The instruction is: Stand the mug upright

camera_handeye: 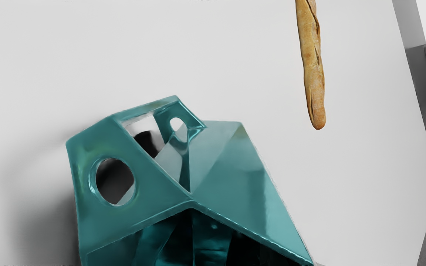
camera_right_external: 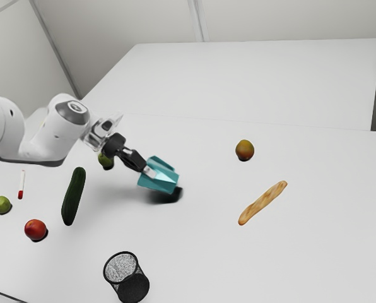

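One teal mug [camera_right_external: 164, 184] is tilted, not upright, at the end of the gripper [camera_right_external: 151, 172] above a dark shadow on the white table [camera_right_external: 200, 252], its open mouth facing the gripper; I cannot tell whether the hand is released, clenched or grasping it. Toward the exterior view's right lie a baguette [camera_right_external: 262, 203] and a brownish fruit [camera_right_external: 245, 149], with a cucumber [camera_right_external: 73, 197] toward its left.

Bright even light, soft shadows, pale glints
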{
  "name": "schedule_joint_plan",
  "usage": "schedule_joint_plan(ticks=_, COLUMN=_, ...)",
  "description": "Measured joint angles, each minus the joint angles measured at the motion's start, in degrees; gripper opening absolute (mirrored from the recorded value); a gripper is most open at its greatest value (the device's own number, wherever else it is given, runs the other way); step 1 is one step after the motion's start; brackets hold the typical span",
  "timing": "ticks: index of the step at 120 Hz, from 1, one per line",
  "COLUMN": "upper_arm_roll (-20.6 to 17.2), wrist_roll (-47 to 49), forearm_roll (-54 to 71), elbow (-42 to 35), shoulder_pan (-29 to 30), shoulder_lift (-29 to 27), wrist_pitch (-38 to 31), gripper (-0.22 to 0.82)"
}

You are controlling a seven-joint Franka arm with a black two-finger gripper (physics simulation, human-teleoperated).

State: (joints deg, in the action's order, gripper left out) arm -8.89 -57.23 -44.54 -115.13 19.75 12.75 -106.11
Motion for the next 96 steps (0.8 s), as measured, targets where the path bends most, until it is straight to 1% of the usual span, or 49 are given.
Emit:
schedule_joint_plan(ticks=13, upper_arm_roll=-3.0, wrist_roll=2.2, forearm_roll=8.2, elbow=0.1, shoulder_pan=-0.4, shoulder_lift=-4.1, wrist_pitch=-1.7, gripper=-0.18)
schedule_joint_plan(ticks=27, upper_arm_roll=-7.5, wrist_roll=6.8, forearm_roll=20.5, elbow=0.4, shoulder_pan=-0.4, shoulder_lift=-6.7, wrist_pitch=-3.0, gripper=-0.18)
schedule_joint_plan(ticks=53, upper_arm_roll=-14.1, wrist_roll=17.7, forearm_roll=38.6, elbow=0.3, shoulder_pan=-0.6, shoulder_lift=-8.3, wrist_pitch=-3.4, gripper=-0.18)
schedule_joint_plan(ticks=73, upper_arm_roll=-15.6, wrist_roll=25.4, forearm_roll=46.3, elbow=-0.7, shoulder_pan=-1.0, shoulder_lift=-8.2, wrist_pitch=-3.8, gripper=-0.18)
schedule_joint_plan(ticks=96, upper_arm_roll=-15.9, wrist_roll=33.0, forearm_roll=51.1, elbow=-5.0, shoulder_pan=-0.9, shoulder_lift=-7.8, wrist_pitch=-9.1, gripper=-0.18)
